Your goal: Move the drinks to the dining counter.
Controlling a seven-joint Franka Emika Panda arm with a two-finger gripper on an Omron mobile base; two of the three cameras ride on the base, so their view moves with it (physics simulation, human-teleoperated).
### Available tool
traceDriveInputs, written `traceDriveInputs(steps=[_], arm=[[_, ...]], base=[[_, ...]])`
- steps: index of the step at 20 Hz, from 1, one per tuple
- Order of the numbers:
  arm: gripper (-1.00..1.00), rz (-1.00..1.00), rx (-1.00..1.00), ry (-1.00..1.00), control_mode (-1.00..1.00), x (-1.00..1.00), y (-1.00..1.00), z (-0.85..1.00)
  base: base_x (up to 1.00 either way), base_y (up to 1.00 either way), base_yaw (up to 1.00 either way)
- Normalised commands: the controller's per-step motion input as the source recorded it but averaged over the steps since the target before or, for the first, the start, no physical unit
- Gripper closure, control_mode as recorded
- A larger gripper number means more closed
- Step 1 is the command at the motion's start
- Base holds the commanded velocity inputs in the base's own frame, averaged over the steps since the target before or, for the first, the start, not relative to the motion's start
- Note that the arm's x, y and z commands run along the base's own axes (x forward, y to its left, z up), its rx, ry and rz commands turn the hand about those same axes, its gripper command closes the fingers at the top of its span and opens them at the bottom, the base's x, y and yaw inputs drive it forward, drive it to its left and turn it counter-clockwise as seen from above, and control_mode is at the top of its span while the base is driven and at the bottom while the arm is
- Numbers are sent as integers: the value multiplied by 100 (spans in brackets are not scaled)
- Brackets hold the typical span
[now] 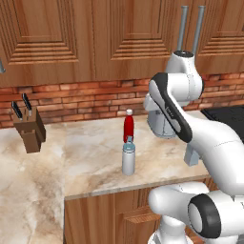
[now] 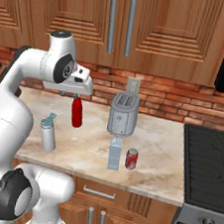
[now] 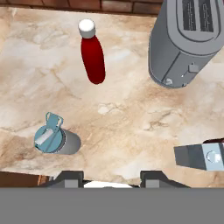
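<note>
While the white arm hangs above the marbled worktop (image 1: 95, 157), its tool (image 3: 111, 177) sits open and empty, pointing down at the stone with nothing between the tips.

Three drinks stand on that worktop. A slim red bottle (image 2: 77, 112) with a white cap stands towards the brick wall. A pale grey bottle (image 2: 48, 134) with a blue cap stands near the front edge, just in front of the red one in the left base view. A small red soda can (image 2: 131, 158) stands further along, below a silver toaster (image 2: 123, 114) and just beside a pale upright carton-like object (image 2: 114, 154).

Both bottles look rigid and smooth — likely slippery, and tall enough to tip if nudged near the cap. A grip around the middle of the body seems safest. The can is probably light and thin-walled, best held gently at its waist.

Behind the worktop run red brick and wooden cabinets (image 1: 71, 38) with grey bar handles. A wooden knife block (image 1: 29, 128) stands at the far left, a dark stove (image 2: 210, 162) to the right.
</note>
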Motion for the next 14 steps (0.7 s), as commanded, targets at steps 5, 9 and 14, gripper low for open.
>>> traceDriveInputs(steps=[5,9,14], arm=[[-100,0,0,-2,-100,-24,0,-1],[-100,6,-4,0,-100,-69,31,-9],[-100,7,-9,0,-100,-60,58,0]], base=[[0,0,0],[0,0,0],[0,0,0]])
